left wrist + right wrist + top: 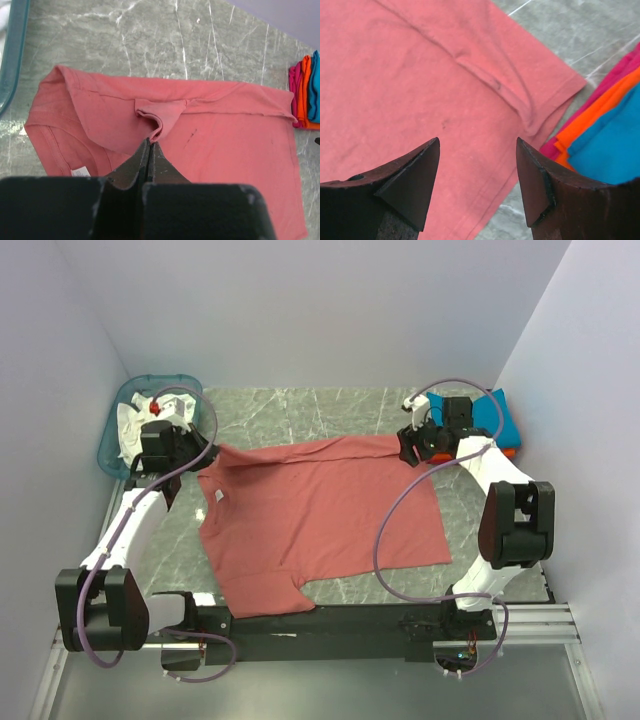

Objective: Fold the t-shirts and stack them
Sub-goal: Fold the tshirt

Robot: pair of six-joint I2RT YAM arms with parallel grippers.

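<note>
Teal plastic basket [108, 438] far left. Left gripper [151, 142] clamped on a pinch of the dusty-red t-shirt [320, 515], far edge turned over, the rest spread on the worktop [300, 410]. Right gripper [477, 165] apart above its far-right corner. Folded teal-blue and orange t-shirts [508, 422] stacked alongside; red one barely begun.

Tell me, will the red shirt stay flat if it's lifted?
Probably not: the red shirt folds over along its far edge, so it looks floppy. It bunches up at the left gripper, so it would likely droop when lifted.
</note>
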